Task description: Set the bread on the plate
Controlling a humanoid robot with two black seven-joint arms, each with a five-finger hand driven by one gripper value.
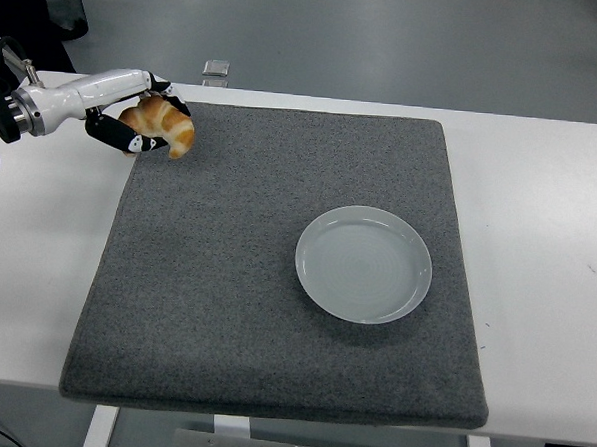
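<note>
My left hand (144, 123) is shut on the bread (167, 123), a golden-brown croissant, and holds it in the air over the far left corner of the grey mat (274, 312). Its white forearm comes in from the upper left edge. A white round plate (363, 264) lies on the mat right of centre, with nothing on it. The bread is far to the upper left of the plate. The right arm does not show.
The grey mat covers most of the white table (560, 197). A small grey object (216, 69) sits beyond the table's far edge. A dark shape of a person (19, 19) stands at the top left corner.
</note>
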